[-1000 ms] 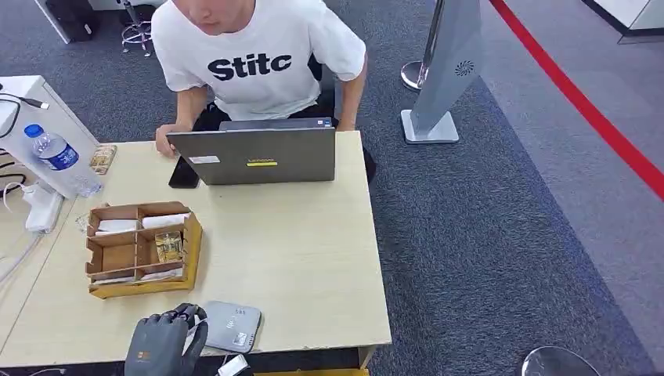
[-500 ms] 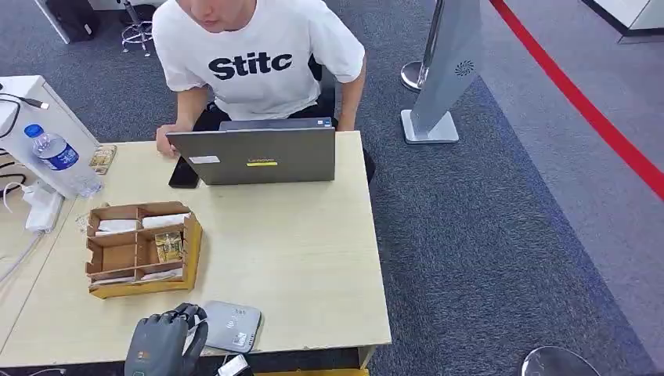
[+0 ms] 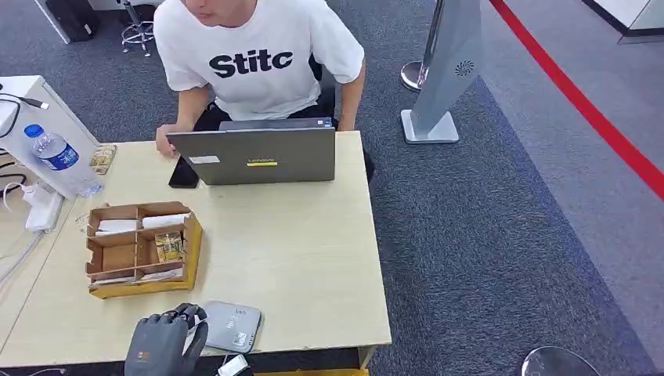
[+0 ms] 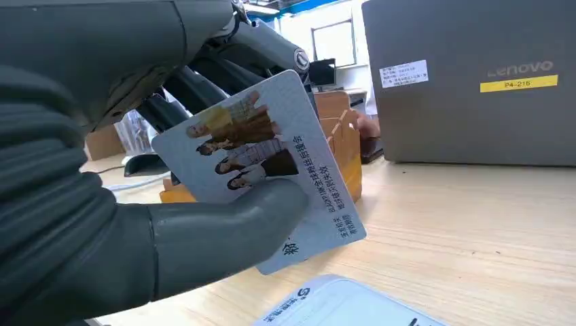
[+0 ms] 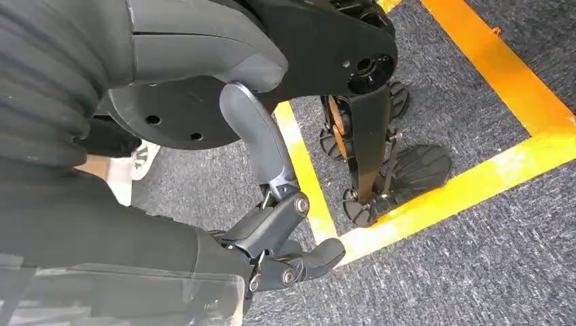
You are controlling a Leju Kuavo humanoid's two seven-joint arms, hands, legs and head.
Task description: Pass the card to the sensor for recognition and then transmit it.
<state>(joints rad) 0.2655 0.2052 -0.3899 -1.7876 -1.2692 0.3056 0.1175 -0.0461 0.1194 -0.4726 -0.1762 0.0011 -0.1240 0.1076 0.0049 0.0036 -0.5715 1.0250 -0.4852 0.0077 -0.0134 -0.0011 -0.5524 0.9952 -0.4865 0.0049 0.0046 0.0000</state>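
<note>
The left hand [image 3: 160, 345], low in the head view, pinches the card [image 4: 261, 166] tilted just beside and above the grey sensor [image 3: 229, 325] to its right; the right hand [image 5: 285, 251] hangs curled, holding nothing

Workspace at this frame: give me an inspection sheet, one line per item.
Surface: pale wooden table.
Job's things: card held up above the grey sensor at the near table edge.
Clutter: partitioned wooden box, water bottle, laptop, dark phone.
Hands: left hand holds the card; right hand hangs over the floor, fingers curled, holding nothing.
Cables: white cables at the table's left.
Surroundings: seated person, grey carpet, red barrier belt.
</note>
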